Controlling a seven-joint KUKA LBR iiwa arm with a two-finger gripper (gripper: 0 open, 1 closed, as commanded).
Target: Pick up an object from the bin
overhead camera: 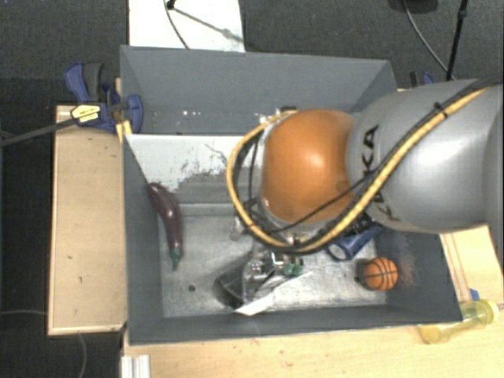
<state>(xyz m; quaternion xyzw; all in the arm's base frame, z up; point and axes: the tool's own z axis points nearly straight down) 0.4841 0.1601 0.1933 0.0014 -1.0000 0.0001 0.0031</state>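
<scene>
Several small things lie in the grey bin [236, 93]. Gripper [264, 278] hangs low, left of the orange ball [379, 274], right over a dark lump [231, 291], likely the pick target. Open or closed: cannot tell. Purple eggplant [167, 219] sits far left of the ball.

A dark, blocky item [233, 290] is lying at the front centre of the bin [143, 290], a pale flat strip [253, 308] jutting out beside it.

floor [47, 30]: dark grey carpet | cables [460, 22]: black, lying across it at top and left
</scene>
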